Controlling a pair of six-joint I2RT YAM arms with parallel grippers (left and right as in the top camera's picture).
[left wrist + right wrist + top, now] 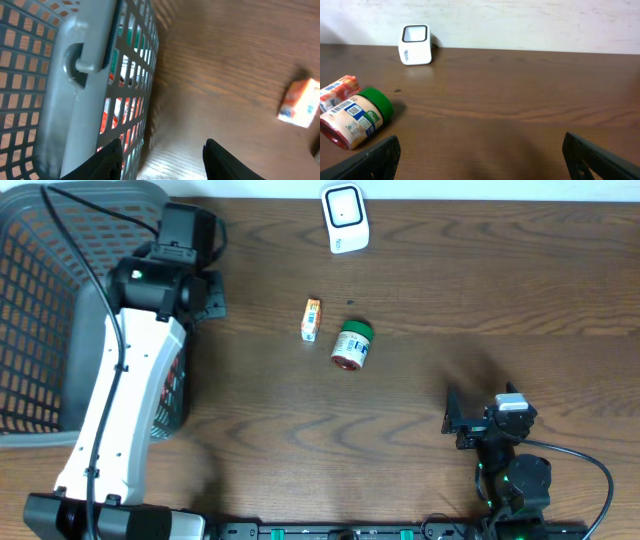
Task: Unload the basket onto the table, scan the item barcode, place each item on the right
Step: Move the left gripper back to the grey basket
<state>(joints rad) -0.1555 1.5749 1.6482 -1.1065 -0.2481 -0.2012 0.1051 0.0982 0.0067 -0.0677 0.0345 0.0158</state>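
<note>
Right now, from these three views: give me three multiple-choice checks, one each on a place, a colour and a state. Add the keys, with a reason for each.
1. Where is the small orange box?
A. inside the basket
B. on the table, close beside the jar
C. on top of the scanner

2. What colour is the jar's lid?
A. red
B. green
C. white

3. What state is the right gripper in?
A. shut on the jar
B. shut on nothing
C. open, holding nothing

Key:
1 B: the overhead view shows the box lying on the wood next to the jar.
2 B: the lid is green in both the overhead and right wrist views.
3 C: its fingers stand wide apart, with only bare table between them.
</note>
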